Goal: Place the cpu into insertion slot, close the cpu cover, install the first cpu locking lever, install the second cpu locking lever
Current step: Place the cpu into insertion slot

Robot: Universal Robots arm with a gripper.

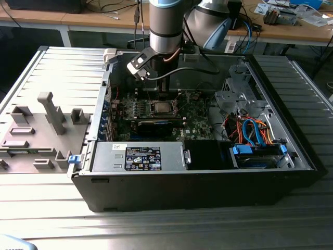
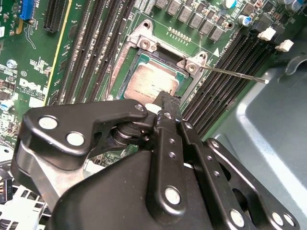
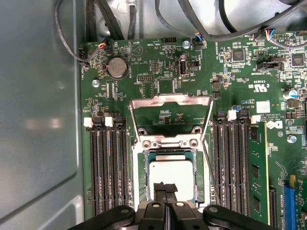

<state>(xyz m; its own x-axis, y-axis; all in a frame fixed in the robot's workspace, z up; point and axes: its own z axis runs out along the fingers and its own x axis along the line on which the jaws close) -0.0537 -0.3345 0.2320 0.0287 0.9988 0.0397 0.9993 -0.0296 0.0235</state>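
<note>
The cpu (image 3: 169, 175), a silvery-tan square, lies flat in the insertion slot (image 3: 140, 178) on the green motherboard; it also shows in the second wrist view as the cpu (image 2: 149, 82) inside the silver-rimmed insertion slot (image 2: 144, 42). The cpu cover (image 3: 171, 100) stands swung back on its hinge, with the board visible through its window. Thin locking levers (image 3: 207, 136) stick out loose beside the socket, one being the lever (image 2: 236, 74). My gripper (image 3: 165, 188) hangs just above the cpu's near edge, fingers pressed together with nothing between them. In the exterior view the gripper (image 1: 157, 92) hovers over the socket (image 1: 160, 108).
Black memory slots (image 3: 106, 167) flank the socket on both sides. The grey case wall (image 3: 38, 120) rises close on one side. Cable bundles (image 1: 250, 130) and a drive cage fill the exterior view's right, and a power supply (image 1: 138, 156) sits at the front.
</note>
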